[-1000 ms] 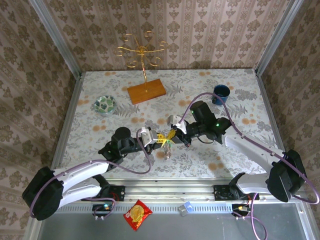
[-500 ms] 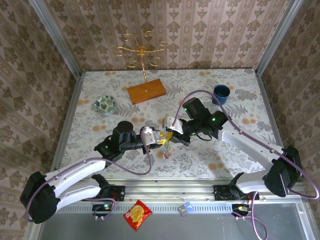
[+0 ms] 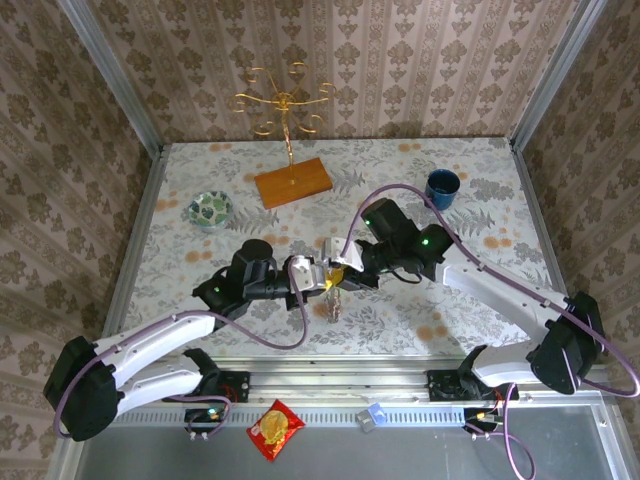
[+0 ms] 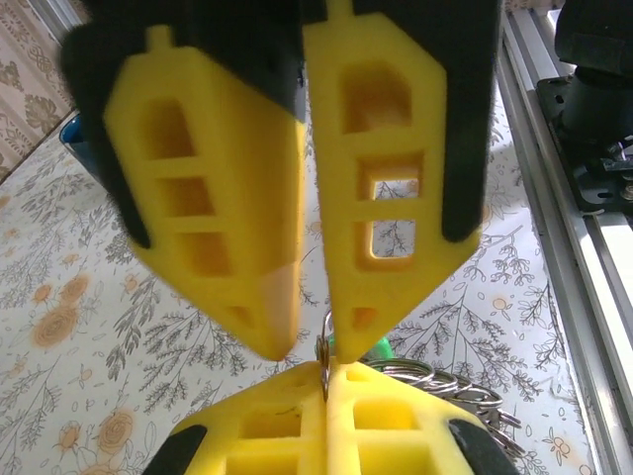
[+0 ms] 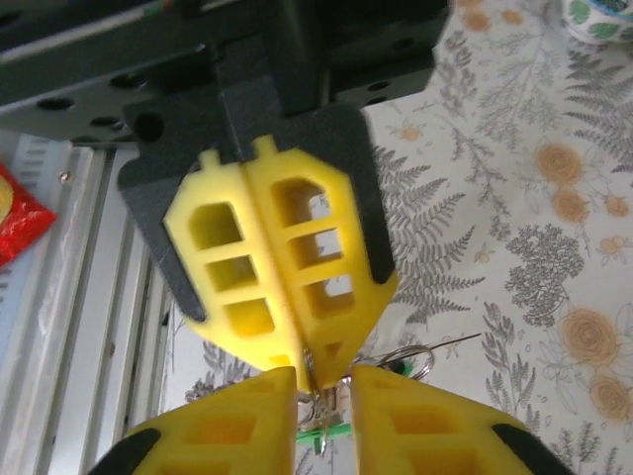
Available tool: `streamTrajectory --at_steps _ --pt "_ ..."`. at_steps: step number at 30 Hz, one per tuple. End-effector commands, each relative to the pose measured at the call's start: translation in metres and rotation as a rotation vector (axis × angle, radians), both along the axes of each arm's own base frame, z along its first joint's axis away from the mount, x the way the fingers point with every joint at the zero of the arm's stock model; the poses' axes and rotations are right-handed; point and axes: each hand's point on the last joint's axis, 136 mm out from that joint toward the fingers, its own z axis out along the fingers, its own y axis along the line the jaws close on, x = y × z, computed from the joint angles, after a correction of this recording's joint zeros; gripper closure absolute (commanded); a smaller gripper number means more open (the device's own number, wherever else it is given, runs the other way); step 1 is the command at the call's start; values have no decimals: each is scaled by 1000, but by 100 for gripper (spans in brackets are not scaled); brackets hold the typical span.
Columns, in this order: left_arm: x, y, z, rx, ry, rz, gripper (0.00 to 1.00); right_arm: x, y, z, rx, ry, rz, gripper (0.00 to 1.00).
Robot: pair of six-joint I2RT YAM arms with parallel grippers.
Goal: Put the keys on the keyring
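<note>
One second on, left end effector clamps keyring, right end effector parted

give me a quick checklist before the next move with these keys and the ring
1. Left hand shut on the grey metal keyring: ok.
2. Right hand jaws apart, not clamping: ok.
3. Green-headed key threaded on the keyring: cannot tell.
4. Blue cup and gold wire stand well away from both hands: ok.

Bright, even light leaves only faint shadows on the table; the wrist views go soft close up.
</note>
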Motion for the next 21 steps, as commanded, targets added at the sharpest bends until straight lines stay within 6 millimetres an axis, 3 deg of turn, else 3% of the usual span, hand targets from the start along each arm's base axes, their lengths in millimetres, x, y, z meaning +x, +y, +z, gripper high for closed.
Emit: streamTrajectory --at_steps 1,8,14,21 --pt "-2 -1 14 -67 -8 2 100 11 -4 18 118 -5 -86 67" --pt "-2 2 19 -158 -2 33 100 3 -14 -4 116 74 -108 64" --pt "-2 2 18 -168 5 37 100 -2 -7 -4 136 116 -70 66" --pt "-1 2 20 -174 5 40 100 0 -3 -6 133 128 -56 77"
